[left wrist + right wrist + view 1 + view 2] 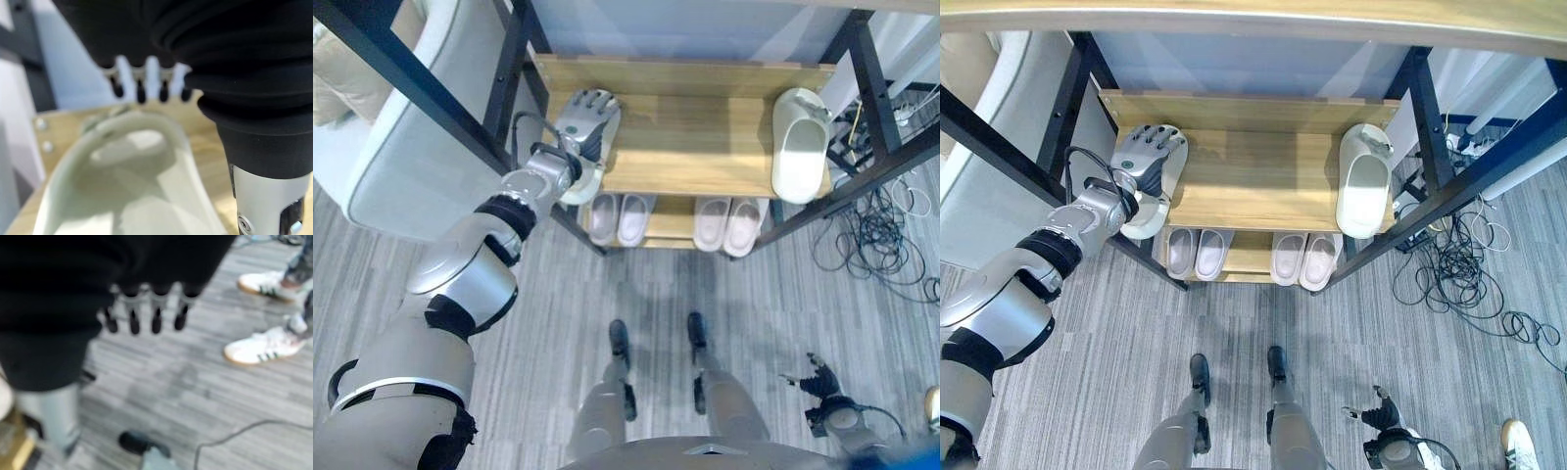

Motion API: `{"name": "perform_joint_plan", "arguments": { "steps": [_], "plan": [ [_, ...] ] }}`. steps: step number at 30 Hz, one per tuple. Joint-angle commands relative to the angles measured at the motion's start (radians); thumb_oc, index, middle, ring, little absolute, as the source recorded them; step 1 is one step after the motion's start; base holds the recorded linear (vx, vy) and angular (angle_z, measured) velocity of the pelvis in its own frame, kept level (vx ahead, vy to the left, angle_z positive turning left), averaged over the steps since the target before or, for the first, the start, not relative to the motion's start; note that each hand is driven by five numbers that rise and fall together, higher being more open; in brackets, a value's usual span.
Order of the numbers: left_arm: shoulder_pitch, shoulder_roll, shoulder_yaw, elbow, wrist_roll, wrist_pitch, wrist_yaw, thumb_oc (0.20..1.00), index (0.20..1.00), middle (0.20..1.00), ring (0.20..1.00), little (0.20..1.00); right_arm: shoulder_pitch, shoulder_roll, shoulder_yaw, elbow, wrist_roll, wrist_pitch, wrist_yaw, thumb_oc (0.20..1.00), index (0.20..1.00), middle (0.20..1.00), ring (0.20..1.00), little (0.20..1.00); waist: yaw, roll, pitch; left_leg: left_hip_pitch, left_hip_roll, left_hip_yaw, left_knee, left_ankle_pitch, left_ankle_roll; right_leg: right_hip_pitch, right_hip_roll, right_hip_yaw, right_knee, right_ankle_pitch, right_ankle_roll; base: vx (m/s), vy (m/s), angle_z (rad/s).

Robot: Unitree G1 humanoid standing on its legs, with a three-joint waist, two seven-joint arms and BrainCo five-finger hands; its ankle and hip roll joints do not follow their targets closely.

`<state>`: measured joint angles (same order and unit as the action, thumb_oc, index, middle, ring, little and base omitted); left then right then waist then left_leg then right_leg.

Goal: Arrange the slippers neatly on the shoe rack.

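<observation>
Left eye view, upper left of centre: the left hand (584,119) lies with straight fingers on a pale slipper (122,186) at the shelf (695,147) edge, apparently squaring it with its mate (800,145) (upper right), while the right hand (818,380) hangs relaxed, empty.

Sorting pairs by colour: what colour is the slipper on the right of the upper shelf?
Off-white, pale cream slipper, clearest in the left eye view.

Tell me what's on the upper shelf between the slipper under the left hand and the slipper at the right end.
Nothing: between the slipper under the left hand and the right slipper, both eye views show bare shelf.
</observation>
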<state>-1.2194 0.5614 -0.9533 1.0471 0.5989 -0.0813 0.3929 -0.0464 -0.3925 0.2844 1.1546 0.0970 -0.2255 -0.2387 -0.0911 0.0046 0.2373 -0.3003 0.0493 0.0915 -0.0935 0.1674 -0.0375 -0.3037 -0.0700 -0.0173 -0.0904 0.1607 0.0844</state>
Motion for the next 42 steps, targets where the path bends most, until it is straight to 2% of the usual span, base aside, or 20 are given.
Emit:
{"name": "perform_joint_plan", "arguments": {
  "steps": [1, 11, 24, 42],
  "plan": [
    [-0.173, 0.029, 0.043, 0.051, -0.031, 0.009, 0.029, 1.0, 1.0, 1.0, 1.0, 1.0, -0.034, -0.006, 0.025, -0.011, 0.039, -0.011, -0.011, 1.0, 1.0, 1.0, 1.0, 1.0, 0.009, -0.01, 0.056, -0.018, -0.014, -0.101, 0.006, -0.066, -0.02, -0.017, -0.059, -0.053, 0.074, -0.075, 0.079, 0.0, -0.001, 0.03],
    [-0.21, 0.045, 0.021, 0.005, -0.029, 0.005, 0.013, 1.0, 1.0, 1.0, 1.0, 1.0, -0.031, -0.004, 0.033, -0.018, 0.04, -0.008, -0.002, 1.0, 1.0, 1.0, 1.0, 1.0, 0.012, -0.011, 0.057, -0.014, -0.012, -0.101, 0.006, -0.07, -0.02, -0.011, -0.058, -0.058, 0.076, -0.08, 0.078, 0.0, 0.001, 0.01],
    [-0.256, 0.026, -0.023, 0.029, -0.026, 0.004, -0.025, 1.0, 1.0, 1.0, 1.0, 1.0, -0.033, -0.003, 0.044, -0.001, 0.04, 0.002, 0.01, 1.0, 1.0, 1.0, 1.0, 1.0, 0.017, -0.011, 0.051, 0.003, -0.011, -0.106, 0.006, -0.075, -0.02, 0.007, -0.055, -0.065, 0.083, -0.091, 0.078, 0.0, 0.002, 0.02],
    [-0.361, 0.019, -0.126, 0.018, 0.04, 0.017, -0.045, 1.0, 1.0, 1.0, 1.0, 1.0, -0.046, -0.005, 0.05, 0.015, 0.052, 0.006, 0.013, 1.0, 1.0, 1.0, 1.0, 1.0, 0.018, -0.007, 0.063, -0.002, -0.012, -0.106, 0.006, -0.074, -0.015, 0.0, -0.055, -0.069, 0.09, -0.092, 0.081, 0.0, 0.0, 0.0]
  ]
}}
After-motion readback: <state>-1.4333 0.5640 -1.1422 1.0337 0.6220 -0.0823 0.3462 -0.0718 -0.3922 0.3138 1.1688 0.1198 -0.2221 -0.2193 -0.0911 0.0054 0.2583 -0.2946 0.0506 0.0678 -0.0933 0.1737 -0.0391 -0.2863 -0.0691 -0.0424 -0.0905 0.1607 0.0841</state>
